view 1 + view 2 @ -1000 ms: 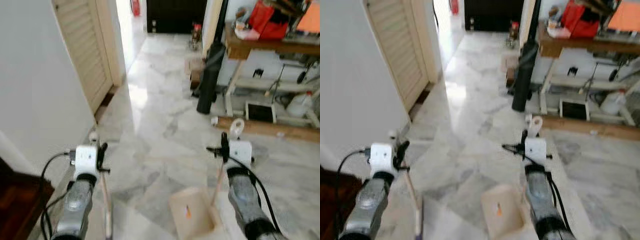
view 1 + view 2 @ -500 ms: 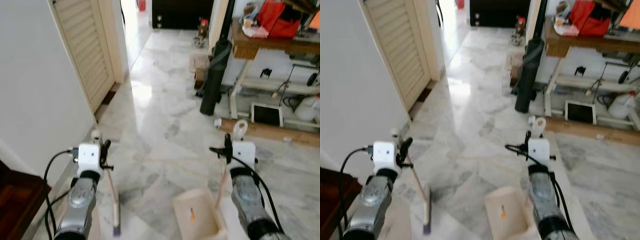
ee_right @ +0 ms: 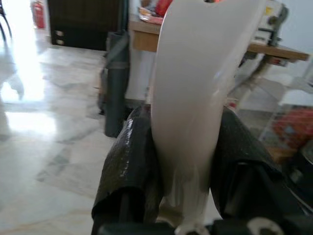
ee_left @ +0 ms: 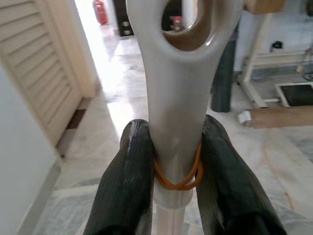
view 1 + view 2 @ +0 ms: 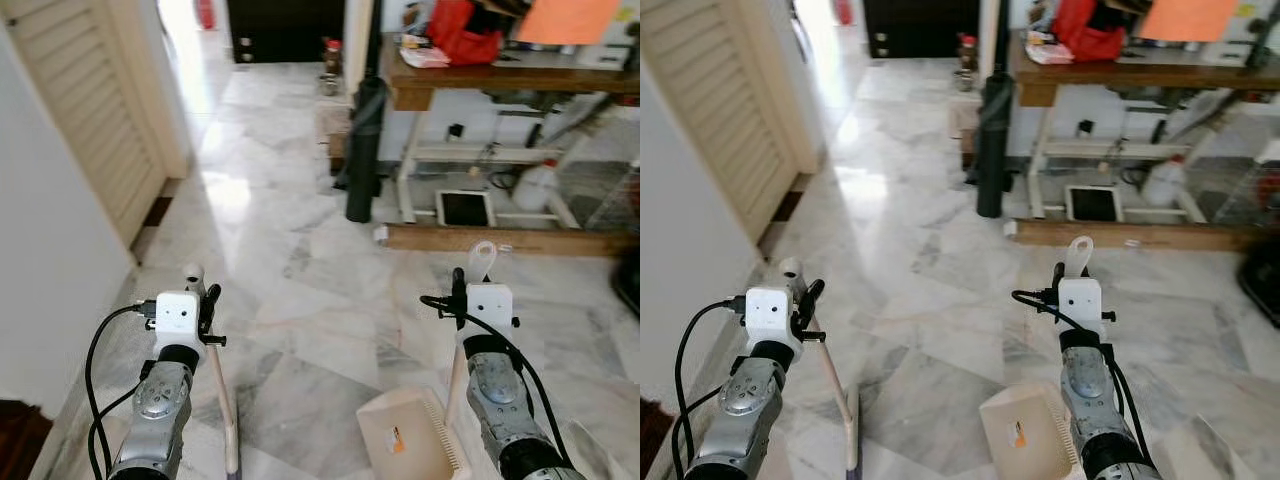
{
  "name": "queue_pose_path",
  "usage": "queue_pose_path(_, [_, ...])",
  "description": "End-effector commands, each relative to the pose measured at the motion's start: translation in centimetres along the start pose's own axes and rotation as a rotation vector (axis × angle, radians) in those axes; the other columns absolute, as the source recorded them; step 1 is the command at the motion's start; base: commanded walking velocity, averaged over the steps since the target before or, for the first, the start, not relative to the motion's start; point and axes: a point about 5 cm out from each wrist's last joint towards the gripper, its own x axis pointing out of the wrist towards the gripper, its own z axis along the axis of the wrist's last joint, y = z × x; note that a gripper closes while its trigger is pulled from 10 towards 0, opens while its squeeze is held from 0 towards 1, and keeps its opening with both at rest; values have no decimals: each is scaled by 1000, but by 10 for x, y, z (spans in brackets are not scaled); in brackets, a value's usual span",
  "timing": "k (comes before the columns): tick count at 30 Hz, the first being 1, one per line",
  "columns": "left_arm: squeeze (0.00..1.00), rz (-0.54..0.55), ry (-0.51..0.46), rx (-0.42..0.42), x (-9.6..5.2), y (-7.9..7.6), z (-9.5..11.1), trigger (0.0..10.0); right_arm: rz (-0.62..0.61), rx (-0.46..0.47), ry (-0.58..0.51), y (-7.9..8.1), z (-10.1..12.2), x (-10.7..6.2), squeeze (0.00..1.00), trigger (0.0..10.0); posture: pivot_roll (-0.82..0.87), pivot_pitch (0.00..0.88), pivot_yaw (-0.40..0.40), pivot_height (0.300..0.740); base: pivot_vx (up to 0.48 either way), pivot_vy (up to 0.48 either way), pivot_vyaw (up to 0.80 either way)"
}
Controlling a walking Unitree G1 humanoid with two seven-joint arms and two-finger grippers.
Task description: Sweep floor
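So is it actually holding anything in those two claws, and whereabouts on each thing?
Yes. The left gripper clamps the broom near the top of its handle; the right gripper clamps the dustpan at its handle's upper end.

Bright daylight from the far doorway [image 5: 195, 25], glare on marble floor [image 5: 228, 190], wrist views soft-focused

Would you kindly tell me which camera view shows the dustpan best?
The left eye view: the dustpan lies on the floor, its comb edge visible, beside the right arm. Both eye views cut its lower part off. The right wrist view gives just its handle, clamped in the right claw.
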Motion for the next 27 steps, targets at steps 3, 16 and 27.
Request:
queue_pose_path(3, [0, 8, -34, 20, 4, 2, 8, 10000, -9, -1, -23, -3, 6, 4, 0, 10000, 136, 0, 9, 740, 0, 0, -800])
queue_pose_path(16, [0, 13, -40, 16, 5, 3, 9, 10000, -8, -3, -25, -2, 7, 6, 0, 10000, 138, 0, 7, 740, 0, 0, -677])
queue_pose_path(27, [0, 4, -47, 9, 4, 1, 10, 10000, -19, -12, -14, -6, 5, 4, 0, 10000, 133, 0, 8, 740, 0, 0, -436])
